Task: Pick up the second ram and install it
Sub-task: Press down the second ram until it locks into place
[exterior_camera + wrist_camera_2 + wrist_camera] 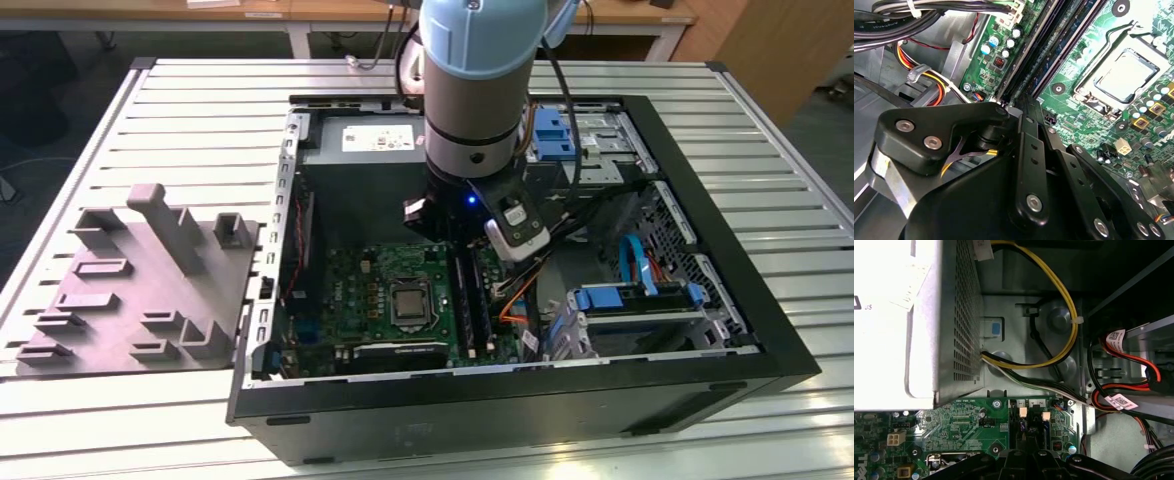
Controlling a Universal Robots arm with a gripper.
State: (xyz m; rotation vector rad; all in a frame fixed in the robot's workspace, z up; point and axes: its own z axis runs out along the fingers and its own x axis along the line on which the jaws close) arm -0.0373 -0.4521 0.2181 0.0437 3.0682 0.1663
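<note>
In the exterior view my gripper (457, 246) reaches down into the open computer case (747, 330), at the end of the memory slots closest to the grey power supply (380, 140). Long dark sticks stand in those slots on the green motherboard (387, 300). The one under my fingertips looks like the second ram (465, 295), seated along its slot (1036, 60). In the second wrist view the black fingers (1029, 145) meet at the gripper (1023, 106), shut, its tip on that stick's end. The first wrist view shows the gripper (1024, 454) just above the slot latches (1023, 412).
The processor socket (1124, 75) lies beside the slots. Yellow, red and black cables (1064, 315) run between the power supply (919, 315) and the case wall. Blue drive brackets (627, 295) sit on the exterior view's right. A grey fixture block (134, 290) rests on the slatted table (174, 110) outside the case.
</note>
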